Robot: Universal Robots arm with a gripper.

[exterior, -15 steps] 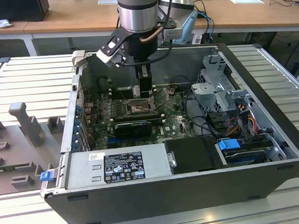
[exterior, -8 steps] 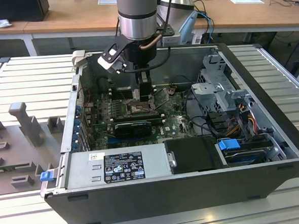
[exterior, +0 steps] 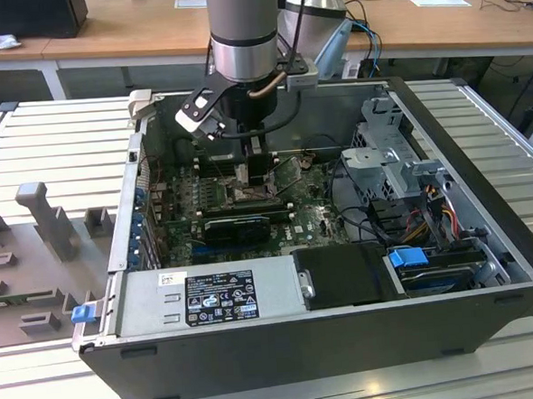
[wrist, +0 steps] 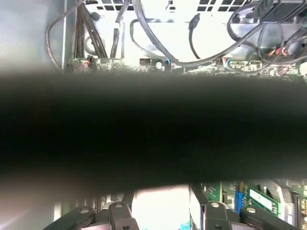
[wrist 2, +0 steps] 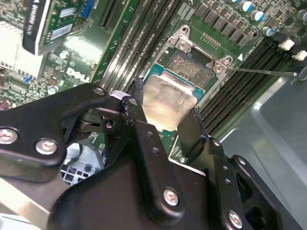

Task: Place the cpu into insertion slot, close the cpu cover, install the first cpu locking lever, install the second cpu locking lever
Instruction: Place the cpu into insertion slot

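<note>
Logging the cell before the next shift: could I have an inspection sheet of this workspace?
Surface: open computer case on a slatted metal table; motherboard exposed.
Job's things: cpu gripped over the insertion slot, whose contact field partly shows.
Clutter: grey fixture blocks on the table, at the exterior view's left.
Grippers: gripper shut on the cpu.
Cables: black and coloured cables inside the case, at the exterior view's right.
Surroundings: wooden desks behind.
</note>
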